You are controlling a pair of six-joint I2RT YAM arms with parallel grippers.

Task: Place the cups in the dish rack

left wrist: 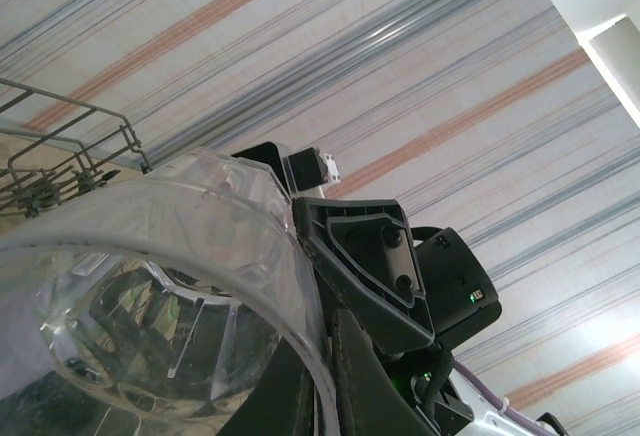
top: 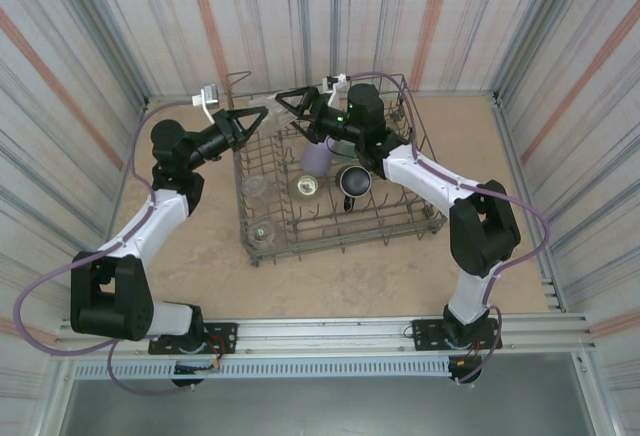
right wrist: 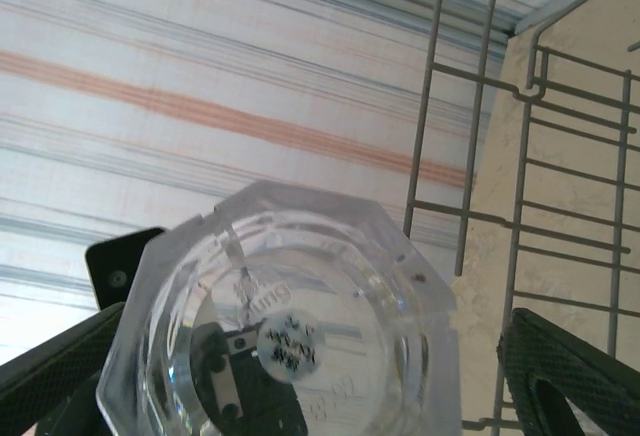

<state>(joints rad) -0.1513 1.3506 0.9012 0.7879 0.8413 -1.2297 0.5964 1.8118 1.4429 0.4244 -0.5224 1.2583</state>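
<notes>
The clear cup (right wrist: 290, 326) is up over the far-left end of the dish rack (top: 410, 224), caught between both arms. The left gripper (top: 260, 114) has its fingers (left wrist: 360, 381) squeezed together on the cup's wall at the rim. The right gripper (top: 286, 108) has its fingers (right wrist: 555, 376) spread wide either side of the cup's base, and one is clearly not touching. A lavender cup (top: 316, 158) and a dark cup (top: 353, 180) sit inside the rack.

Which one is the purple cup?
Look at the big grey wire dish rack in the middle of the table. Near its centre sits the lavender cup, next to a dark cup. It is the only purple one.
</notes>
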